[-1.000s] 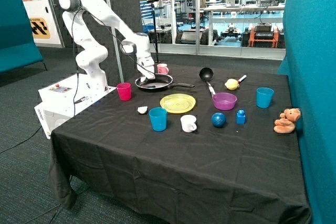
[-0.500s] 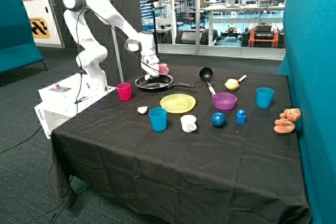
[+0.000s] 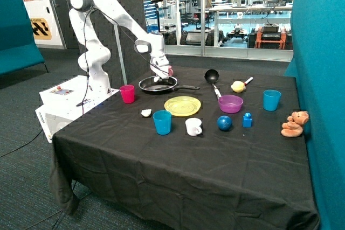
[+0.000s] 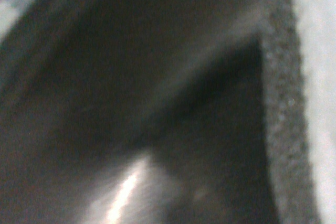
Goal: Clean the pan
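Dark grey-black round metal frying pan (image 3: pixel 158 84) sits on black-clothed table (image 3: pixel 178 154) btwn magenta cup (image 3: pixel 127 93) & yellow plate (image 3: pixel 183 105). Prob rigid, heavyish; grab by long handle. White gripper (image 3: pixel 161 75) down in it; grip state can't tell.

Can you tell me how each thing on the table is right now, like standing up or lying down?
pan: flat on the table, gripper down in it
blue cup: upright
white cup: upright
yellow plate: lying flat
ladle: lying down
teddy bear: sitting up
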`<control>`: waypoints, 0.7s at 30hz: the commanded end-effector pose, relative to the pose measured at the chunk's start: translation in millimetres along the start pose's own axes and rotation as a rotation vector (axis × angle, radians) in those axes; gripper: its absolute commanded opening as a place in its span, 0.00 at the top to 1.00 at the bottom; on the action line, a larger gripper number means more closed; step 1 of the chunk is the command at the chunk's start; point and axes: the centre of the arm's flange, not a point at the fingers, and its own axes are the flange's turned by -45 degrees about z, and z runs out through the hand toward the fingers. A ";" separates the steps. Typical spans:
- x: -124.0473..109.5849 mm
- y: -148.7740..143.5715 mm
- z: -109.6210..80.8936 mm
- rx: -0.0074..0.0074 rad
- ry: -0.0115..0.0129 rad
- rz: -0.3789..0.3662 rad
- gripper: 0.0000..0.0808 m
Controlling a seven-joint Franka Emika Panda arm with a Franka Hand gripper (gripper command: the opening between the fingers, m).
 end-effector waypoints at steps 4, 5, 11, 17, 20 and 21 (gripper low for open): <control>2.5 31.8 1.7 -0.0078 -0.0086 0.049 1.00; 1.4 34.2 2.1 -0.0079 -0.0086 0.052 1.00; -5.3 47.1 4.4 -0.0080 -0.0085 0.075 1.00; -10.2 54.7 7.6 -0.0080 -0.0084 0.090 1.00; -12.2 57.6 8.5 -0.0080 -0.0084 0.097 1.00; -12.8 58.3 8.6 -0.0080 -0.0084 0.097 1.00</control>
